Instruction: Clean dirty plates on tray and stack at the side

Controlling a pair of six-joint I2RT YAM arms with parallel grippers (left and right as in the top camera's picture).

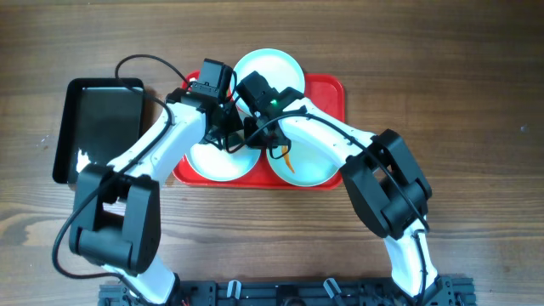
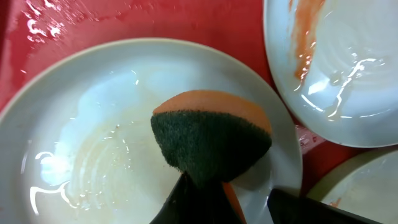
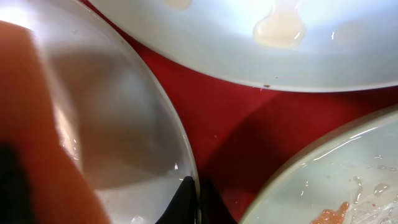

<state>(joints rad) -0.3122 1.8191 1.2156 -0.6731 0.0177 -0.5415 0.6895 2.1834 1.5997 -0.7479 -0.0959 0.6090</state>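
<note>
On the red tray [image 1: 330, 92], the front-left plate [image 2: 93, 143] sits under the left tool [image 2: 236, 200], which pinches a sponge [image 2: 211, 140] dark side up to scrub it. The right tool [image 3: 194, 199], pressed together on that plate's rim, seemingly steadies it. The smeared front-right plate [image 1: 314, 166] waits beside it, the far plate [image 1: 272, 68] behind

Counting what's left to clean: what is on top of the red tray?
Three plates: the back plate, the left plate, and the right plate, orange-smeared. The arms cover parts of each and much of the tray.
</note>
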